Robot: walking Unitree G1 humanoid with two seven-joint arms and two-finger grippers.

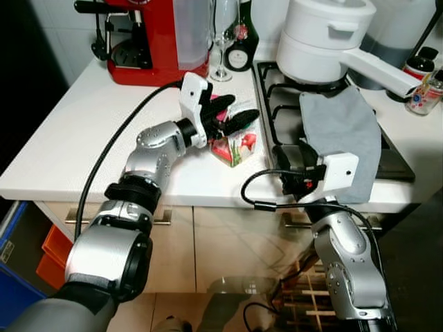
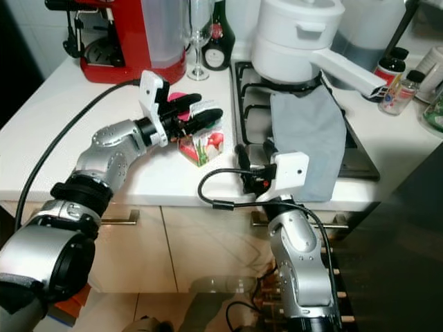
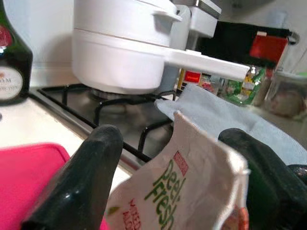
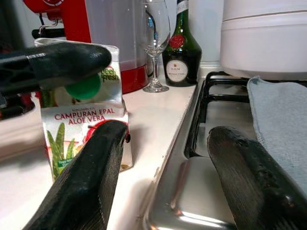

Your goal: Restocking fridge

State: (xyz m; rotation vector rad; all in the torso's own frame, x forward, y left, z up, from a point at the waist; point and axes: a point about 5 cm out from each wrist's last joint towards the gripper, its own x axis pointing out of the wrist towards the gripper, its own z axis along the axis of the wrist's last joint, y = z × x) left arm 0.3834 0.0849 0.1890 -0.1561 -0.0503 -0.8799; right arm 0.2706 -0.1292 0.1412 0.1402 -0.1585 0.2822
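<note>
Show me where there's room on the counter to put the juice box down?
The white counter is bare left of the left gripper, up to the red coffee machine. It's crowded by the carton, the stove, grey cloth and right gripper.

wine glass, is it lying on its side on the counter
No, the wine glass stands upright on its foot on the white counter, between the red coffee machine and the dark green bottle.

Carton [image 1: 234, 146]: printed glossy paperboard. Surface [image 1: 62, 138]: matt white, finely speckled. Cloth [image 1: 342, 138]: grey woven fabric. Hob [image 4: 192, 191]: brushed metal. Pot [image 1: 325, 38]: glossy white. End effector fingers [image 4: 86, 187]: matt black.
</note>
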